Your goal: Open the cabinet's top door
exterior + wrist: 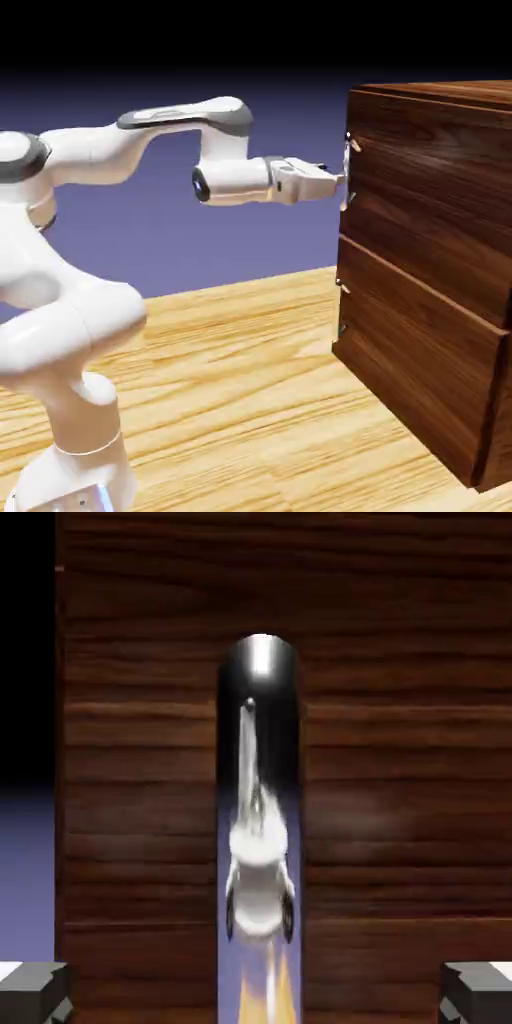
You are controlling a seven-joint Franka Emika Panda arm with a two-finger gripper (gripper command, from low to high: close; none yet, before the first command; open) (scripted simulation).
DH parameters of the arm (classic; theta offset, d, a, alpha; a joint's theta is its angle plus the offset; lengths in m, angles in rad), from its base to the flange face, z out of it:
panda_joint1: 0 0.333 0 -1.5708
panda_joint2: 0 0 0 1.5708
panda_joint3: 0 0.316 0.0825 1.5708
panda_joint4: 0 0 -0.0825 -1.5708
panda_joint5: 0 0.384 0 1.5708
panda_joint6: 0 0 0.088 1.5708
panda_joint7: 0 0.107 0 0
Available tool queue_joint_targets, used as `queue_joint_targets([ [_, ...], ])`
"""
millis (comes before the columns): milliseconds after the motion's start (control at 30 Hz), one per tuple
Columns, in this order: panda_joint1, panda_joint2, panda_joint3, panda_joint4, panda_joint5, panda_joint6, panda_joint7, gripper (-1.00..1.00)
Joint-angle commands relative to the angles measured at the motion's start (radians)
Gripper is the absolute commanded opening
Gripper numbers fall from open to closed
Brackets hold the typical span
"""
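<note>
Presently: gripper is facing the top door, jaws spread wide, straddling its handle for a grasp.

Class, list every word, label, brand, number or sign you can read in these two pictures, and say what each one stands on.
None: no readable text in either view.
The cabinet, its top door and the shiny handle carry only wood grain and reflections.
The white arm and the tool show no lettering.
</note>
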Motion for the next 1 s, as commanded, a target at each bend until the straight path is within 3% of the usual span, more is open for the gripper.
queue_joint_targets([
  [0, -0.028, 0.006, 0.014, 0.023, 0.003, -0.003, -0.001, 0.00],
  [33, -0.028, 0.006, 0.014, 0.023, 0.003, -0.003, -0.001, -1.00],
  [533, 0.479, 0.204, -0.341, -0.325, -0.027, -0.188, -0.313, -1.00],
  [800, 0.768, 0.318, -0.600, -0.392, 0.013, -0.184, -0.565, -1.00],
  [967, 0.949, 0.247, -0.772, -0.515, -0.166, -0.224, -0.473, -1.00],
])
